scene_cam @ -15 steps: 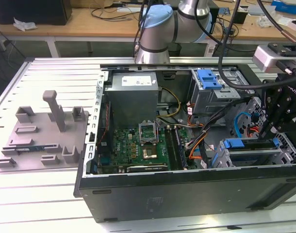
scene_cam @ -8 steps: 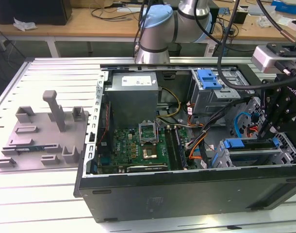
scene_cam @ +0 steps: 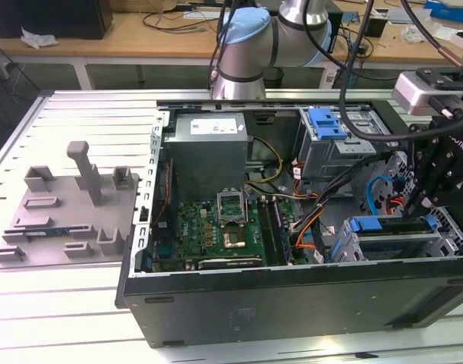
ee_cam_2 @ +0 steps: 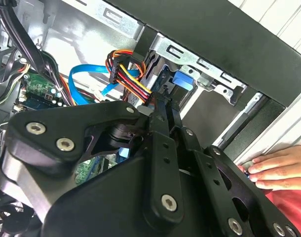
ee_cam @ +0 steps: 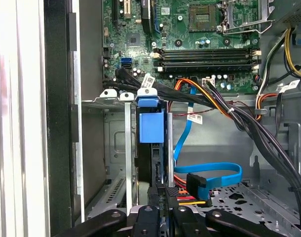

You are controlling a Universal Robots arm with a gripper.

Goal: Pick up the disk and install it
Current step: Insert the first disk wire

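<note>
Bright, even light fills the exterior view, paling the slatted table and leaving the inside of the computer case mildly shaded, while the table burns out white in the first wrist view and the black gripper looms dark, slightly soft, in the second wrist view.

I log: motherboard beyond the claw; blue data cable just beside it; grey fixture plate well apart.

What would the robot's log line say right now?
gripper: at disk | disk: edge-on in drive cage | hand: by case
</note>
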